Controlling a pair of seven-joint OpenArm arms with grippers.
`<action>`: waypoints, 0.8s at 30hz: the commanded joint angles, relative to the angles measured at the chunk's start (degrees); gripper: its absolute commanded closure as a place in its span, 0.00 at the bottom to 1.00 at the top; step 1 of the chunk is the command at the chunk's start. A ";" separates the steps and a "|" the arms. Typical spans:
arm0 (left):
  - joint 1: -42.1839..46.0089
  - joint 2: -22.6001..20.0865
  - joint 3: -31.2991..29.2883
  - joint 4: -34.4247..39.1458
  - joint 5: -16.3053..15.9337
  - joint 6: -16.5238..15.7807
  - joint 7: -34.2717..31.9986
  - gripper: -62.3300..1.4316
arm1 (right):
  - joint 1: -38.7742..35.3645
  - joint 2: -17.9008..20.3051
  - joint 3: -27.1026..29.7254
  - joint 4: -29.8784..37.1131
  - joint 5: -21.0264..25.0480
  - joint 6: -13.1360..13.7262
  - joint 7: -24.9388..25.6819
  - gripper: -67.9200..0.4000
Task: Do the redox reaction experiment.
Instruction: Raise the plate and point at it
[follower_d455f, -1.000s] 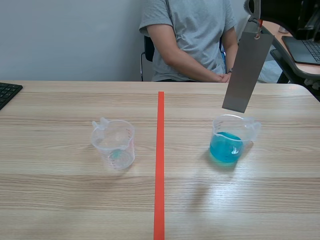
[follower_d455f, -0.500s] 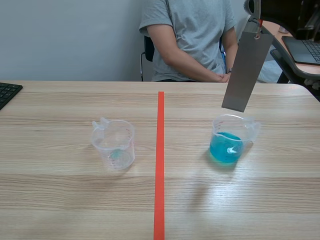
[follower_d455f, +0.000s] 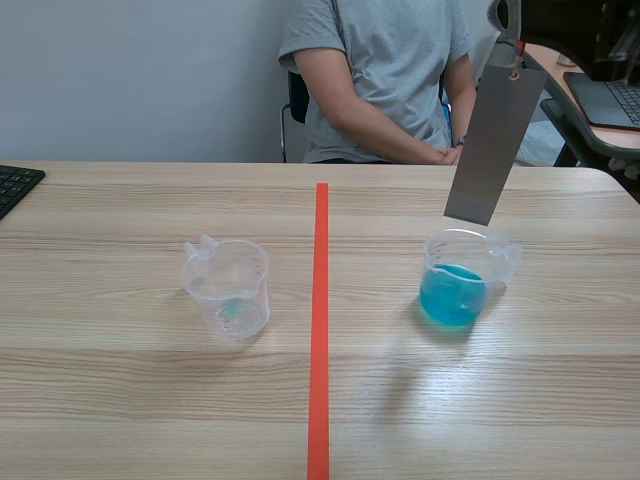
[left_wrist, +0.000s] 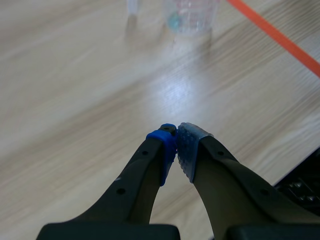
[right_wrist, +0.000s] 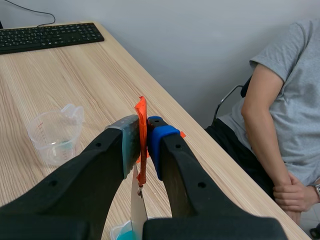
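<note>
Matt grey metal plate; clear plastic left beaker, right beaker; wood-grain table (slight sheen).

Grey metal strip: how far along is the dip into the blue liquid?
Done: the right claw is shut on the orange tag of the flat grey metal strip. In hand: the strip hangs just above the clear plastic beaker of blue liquid, not touching it. Left: lowering it in. The left claw is shut on nothing.
</note>
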 joint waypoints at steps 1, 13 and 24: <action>-3.23 -1.14 -0.26 1.03 -0.39 -2.01 -0.92 0.90 | 1.29 0.79 0.81 0.74 1.01 0.33 0.66 0.97; -32.20 -5.25 20.63 1.18 -0.24 -3.63 2.03 0.90 | 1.29 0.79 0.81 0.74 1.01 0.33 0.66 0.97; -56.85 4.76 42.29 -0.28 2.69 -2.91 12.20 0.90 | 1.29 0.79 0.81 0.74 1.01 0.33 0.66 0.97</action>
